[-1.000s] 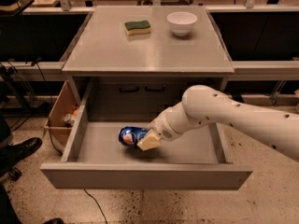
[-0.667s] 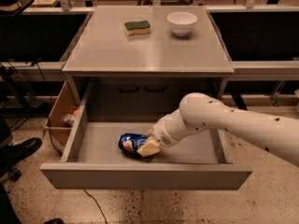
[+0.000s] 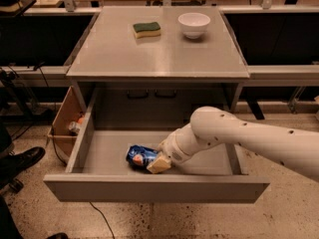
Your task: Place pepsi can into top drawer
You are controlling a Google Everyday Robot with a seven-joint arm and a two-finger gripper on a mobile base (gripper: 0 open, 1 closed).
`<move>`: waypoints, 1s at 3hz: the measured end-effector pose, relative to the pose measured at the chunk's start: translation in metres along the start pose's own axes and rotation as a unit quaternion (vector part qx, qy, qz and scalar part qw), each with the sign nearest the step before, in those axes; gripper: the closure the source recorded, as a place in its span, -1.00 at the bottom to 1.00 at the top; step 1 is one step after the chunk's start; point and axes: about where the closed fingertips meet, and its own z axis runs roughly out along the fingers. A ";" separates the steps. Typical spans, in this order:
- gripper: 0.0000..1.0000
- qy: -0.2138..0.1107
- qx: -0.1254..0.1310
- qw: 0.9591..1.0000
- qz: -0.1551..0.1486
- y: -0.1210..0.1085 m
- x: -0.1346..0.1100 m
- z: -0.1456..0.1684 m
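Observation:
The pepsi can (image 3: 138, 156), blue with a red-and-white logo, lies on its side low in the open top drawer (image 3: 154, 188), near the middle of the drawer's grey floor and close behind the front panel. My gripper (image 3: 157, 161) reaches into the drawer from the right on the white arm (image 3: 249, 138). It is opening at the can's right end, and a tan finger pad (image 3: 158, 164) shows against the can. Whether the can rests on the floor or hangs just above it cannot be told.
A green-and-yellow sponge (image 3: 147, 29) and a white bowl (image 3: 194, 24) sit on the cabinet top (image 3: 154, 54). A brown cardboard box (image 3: 64, 118) with items in it stands left of the drawer. A person's black shoe (image 3: 20, 161) is at far left.
My gripper has moved down and slightly toward the drawer's front with the can in it. The can now sits lower in the drawer.

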 end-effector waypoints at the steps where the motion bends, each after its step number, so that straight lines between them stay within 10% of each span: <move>1: 0.01 0.000 0.000 1.000 0.000 0.000 -0.001 -0.001; 3: -1.00 -0.002 0.020 1.000 -0.006 -0.026 -0.031 -0.018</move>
